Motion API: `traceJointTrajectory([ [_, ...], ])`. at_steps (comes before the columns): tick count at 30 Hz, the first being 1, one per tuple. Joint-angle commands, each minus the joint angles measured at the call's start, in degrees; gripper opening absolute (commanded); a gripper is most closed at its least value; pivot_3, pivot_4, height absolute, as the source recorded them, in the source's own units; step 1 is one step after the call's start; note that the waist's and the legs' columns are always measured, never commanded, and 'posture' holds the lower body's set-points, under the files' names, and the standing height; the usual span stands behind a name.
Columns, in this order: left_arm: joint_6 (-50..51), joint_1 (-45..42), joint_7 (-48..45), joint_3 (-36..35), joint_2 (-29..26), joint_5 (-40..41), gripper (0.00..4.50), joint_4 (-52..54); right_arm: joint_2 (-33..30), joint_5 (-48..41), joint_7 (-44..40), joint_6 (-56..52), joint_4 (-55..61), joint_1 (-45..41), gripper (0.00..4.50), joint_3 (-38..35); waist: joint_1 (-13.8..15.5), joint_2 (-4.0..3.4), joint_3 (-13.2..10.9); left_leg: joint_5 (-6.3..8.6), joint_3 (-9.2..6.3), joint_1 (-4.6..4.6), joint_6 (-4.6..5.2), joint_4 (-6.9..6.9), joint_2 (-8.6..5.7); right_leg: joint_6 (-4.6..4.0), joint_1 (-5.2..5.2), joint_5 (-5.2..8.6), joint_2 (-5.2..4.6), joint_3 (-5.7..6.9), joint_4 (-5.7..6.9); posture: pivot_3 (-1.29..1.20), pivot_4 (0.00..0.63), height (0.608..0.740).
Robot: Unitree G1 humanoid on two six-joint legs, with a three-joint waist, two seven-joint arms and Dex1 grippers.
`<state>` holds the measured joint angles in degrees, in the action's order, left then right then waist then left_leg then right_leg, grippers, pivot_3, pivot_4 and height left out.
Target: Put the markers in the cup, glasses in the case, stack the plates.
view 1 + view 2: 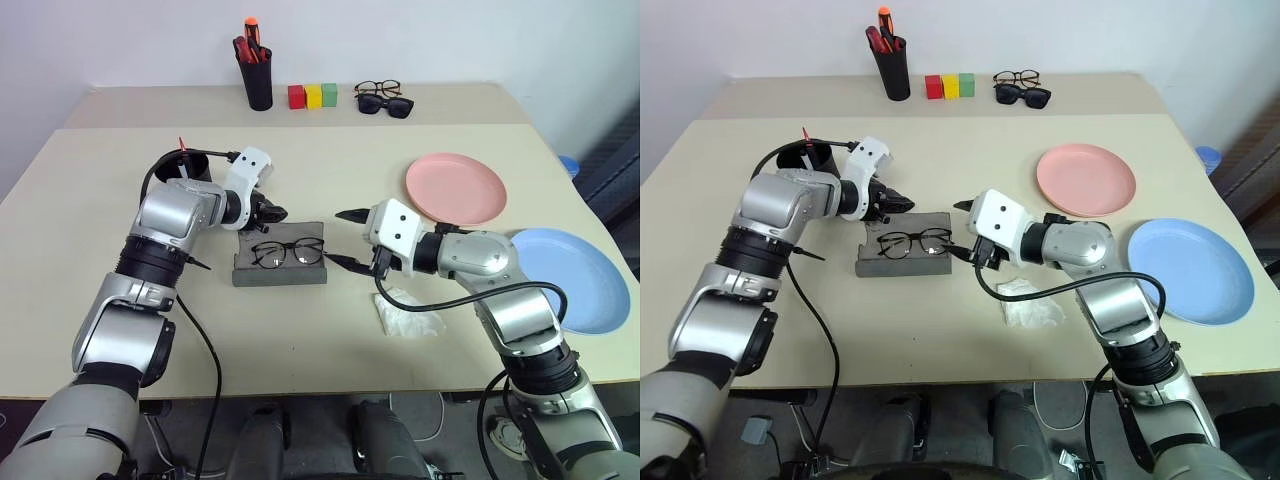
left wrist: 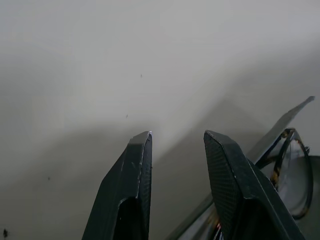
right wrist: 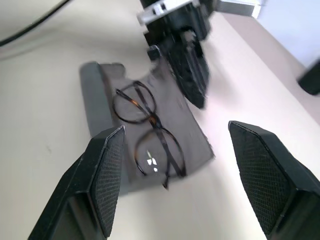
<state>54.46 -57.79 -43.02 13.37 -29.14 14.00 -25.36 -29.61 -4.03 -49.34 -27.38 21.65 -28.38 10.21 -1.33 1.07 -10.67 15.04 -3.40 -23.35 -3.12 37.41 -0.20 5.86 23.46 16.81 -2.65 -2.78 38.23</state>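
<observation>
No writing can be read on anything. From the left: the cup (image 1: 183,166) holds a red marker (image 1: 183,146); the left gripper (image 1: 277,212), jaws narrow and empty, hovers at the case's (image 1: 280,270) far edge. The glasses (image 1: 287,251) lie on the open case — the right wrist view shows their lenses close up. The right gripper (image 1: 346,238) gapes wide, empty. Pink plate (image 1: 456,188) and blue plate (image 1: 572,278) lie unstacked.
</observation>
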Motion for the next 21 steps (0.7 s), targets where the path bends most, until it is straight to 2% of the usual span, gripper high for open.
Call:
traceJointTrajectory([
  [1,-0.1,-0.3,-3.4,1.6,-1.3,-1.4,1.64,0.0,-1.1,-1.1,1.4,-0.4,2.6,0.2,3.34,-2.2,0.1,0.00,0.0,0.00,0.00,0.00,0.00,0.00,0.00,0.00,0.00,0.00,-0.01,0.00,0.00,0.00,0.150,0.740],
  [6,3.3,5.5,-8.0,1.3,-6.0,1.1,1.64,13.9,-2.7,-0.6,2.8,1.9,-0.9,0.1,3.34,-3.3,-0.1,0.00,0.0,0.00,0.00,0.00,0.00,-0.02,0.02,0.00,0.01,0.00,-0.02,-0.04,-0.01,0.00,0.150,0.740],
  [12,7.6,14.4,-8.8,0.2,-11.6,3.6,1.64,31.3,-2.7,-0.2,4.0,4.3,-5.8,-2.0,3.34,-2.6,0.0,-0.01,0.0,0.00,0.01,0.01,-0.01,-0.01,0.04,0.00,0.00,0.00,-0.03,-0.07,0.00,0.00,0.150,0.740],
  [15,4.9,20.3,-9.2,-2.0,-13.8,4.8,1.64,38.3,-2.8,1.6,5.8,5.4,-10.3,-3.3,3.34,-2.2,0.1,-0.04,0.0,0.00,0.02,0.02,0.00,-0.01,0.05,0.00,-0.02,0.00,-0.05,-0.07,0.00,0.00,0.150,0.740],
  [18,-2.9,27.7,-10.0,-3.6,-15.3,4.7,1.64,43.6,-3.2,4.8,9.4,4.3,-16.1,-5.6,3.34,-2.4,0.2,-0.04,0.0,0.00,0.05,0.02,0.00,0.00,0.06,-0.01,-0.02,0.00,-0.07,-0.08,-0.01,0.00,0.150,0.740],
  [21,-10.1,32.1,-9.2,-6.3,-14.3,4.4,1.64,45.3,-5.0,7.9,11.7,3.3,-21.8,-7.5,3.34,-2.8,0.4,-0.04,0.0,0.00,0.07,0.02,0.00,0.00,0.06,-0.01,-0.02,0.00,-0.09,-0.08,-0.03,0.00,0.150,0.740],
])
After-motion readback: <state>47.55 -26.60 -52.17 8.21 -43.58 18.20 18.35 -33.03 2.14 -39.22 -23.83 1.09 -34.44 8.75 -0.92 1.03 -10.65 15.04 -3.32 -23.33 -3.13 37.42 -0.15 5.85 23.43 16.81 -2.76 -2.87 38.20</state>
